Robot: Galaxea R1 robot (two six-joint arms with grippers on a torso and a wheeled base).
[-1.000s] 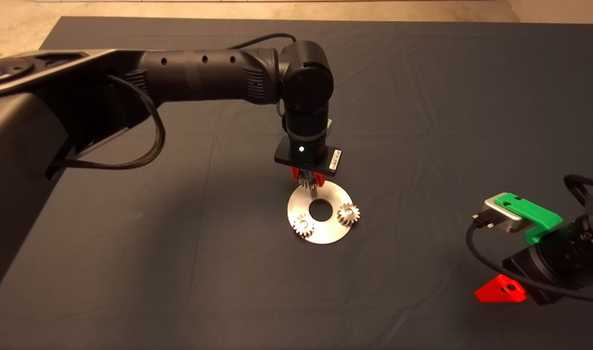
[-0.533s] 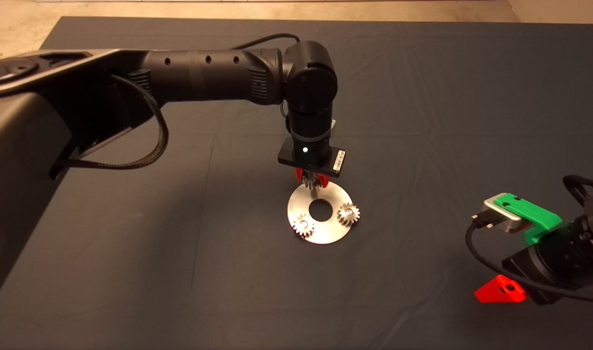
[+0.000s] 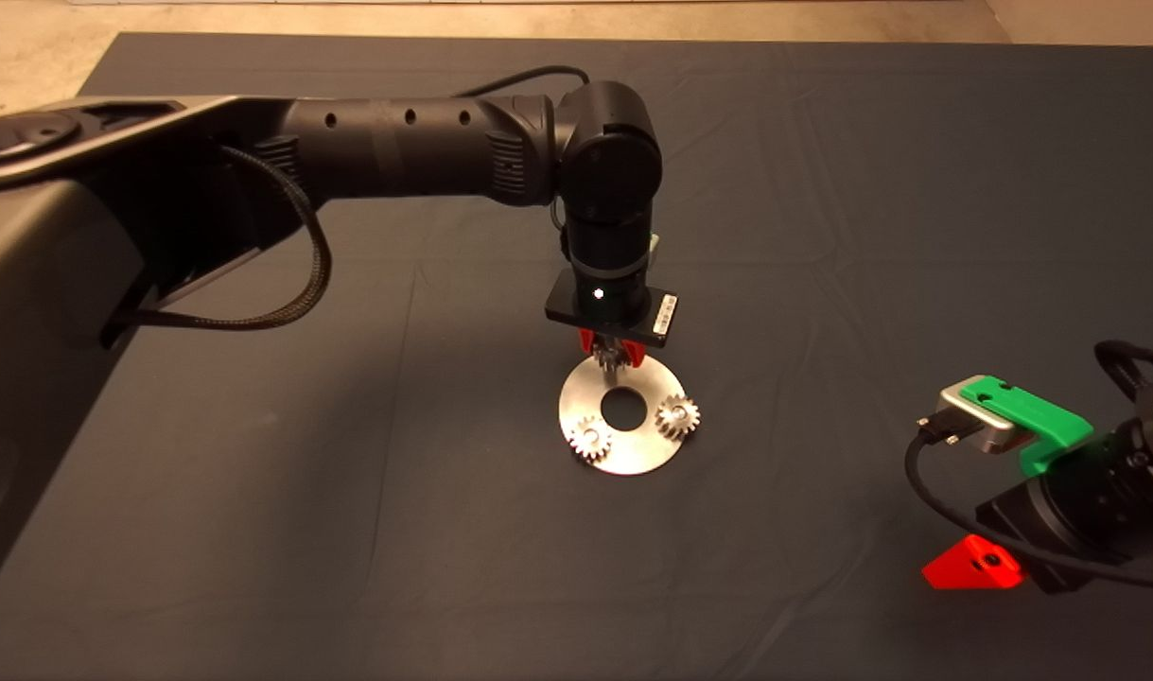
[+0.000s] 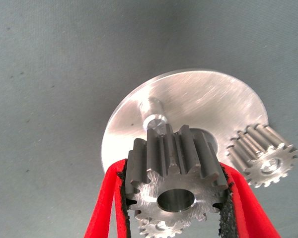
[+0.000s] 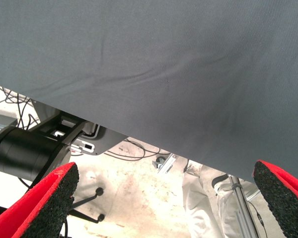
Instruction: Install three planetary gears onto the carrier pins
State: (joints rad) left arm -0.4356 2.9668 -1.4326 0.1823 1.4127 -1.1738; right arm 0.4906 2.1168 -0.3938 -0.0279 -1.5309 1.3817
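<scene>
My left gripper [image 3: 612,356] hangs over the far edge of the round silver disc [image 3: 635,456] and is shut on a planetary gear [image 4: 176,178], pinched between its red fingers [image 4: 105,203]. The gear sits just above a bare carrier pin [image 4: 156,120], close to it but not on it. Two more gears sit on pins on the disc: one [image 3: 590,438] at the near left, one [image 3: 677,414] at the right, also seen in the left wrist view [image 4: 262,157]. My right gripper [image 3: 975,566] is parked at the lower right edge, open, fingers wide apart [image 5: 39,203].
The dark mat [image 3: 822,236] covers the table, with light floor beyond its far edge. The right wrist view looks past the mat's edge [image 5: 139,134] at floor cables, a black stand and a person's legs [image 5: 201,203] in light trousers.
My left arm has shifted slightly to the right and a little toward the disc, still carrying the gear. The two seated gears and the right arm have not moved.
</scene>
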